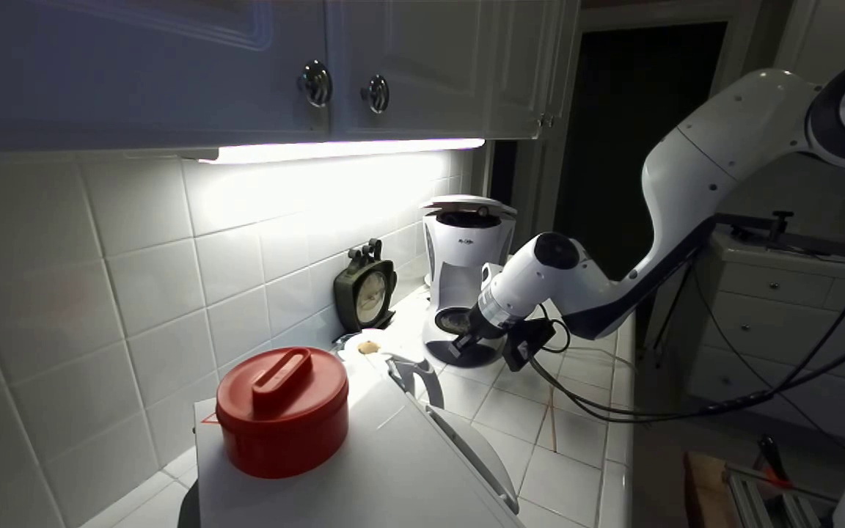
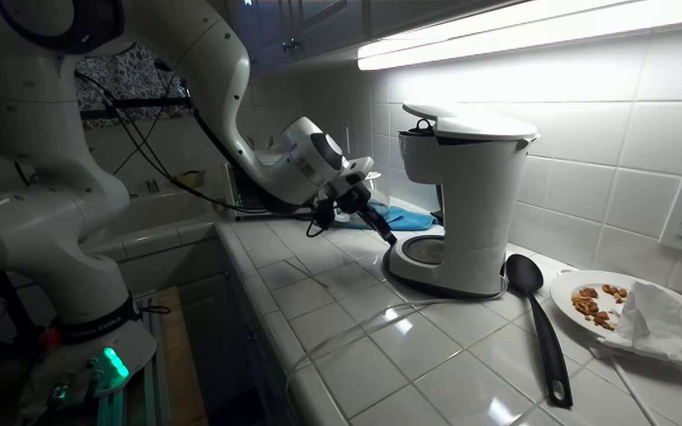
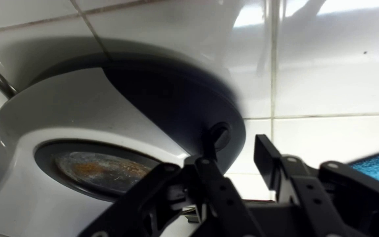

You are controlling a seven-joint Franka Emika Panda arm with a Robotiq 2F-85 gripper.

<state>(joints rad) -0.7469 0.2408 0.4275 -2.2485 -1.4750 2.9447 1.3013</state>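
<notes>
A white coffee maker (image 1: 470, 253) stands on the tiled counter; it also shows in an exterior view (image 2: 477, 219) and in the wrist view (image 3: 67, 95). Its round warming plate (image 3: 100, 169) is stained brown and bears nothing. The dark front panel (image 3: 166, 98) of its base has a round knob or button (image 3: 222, 139). My gripper (image 3: 237, 151) is open and empty at this panel, also in both exterior views (image 1: 461, 345) (image 2: 389, 238). One finger overlaps the round button; I cannot tell whether it touches. The other finger is beyond the base's edge, over white tiles.
A blue cloth (image 2: 406, 220) lies behind the gripper. A jug with a grey handle (image 1: 431, 381), a green dial device (image 1: 367, 293) and a red lidded container (image 1: 283, 433) stand nearby. A black ladle (image 2: 545, 343), a plate (image 2: 561, 287) with nuts and a cord (image 2: 341, 337) lie around.
</notes>
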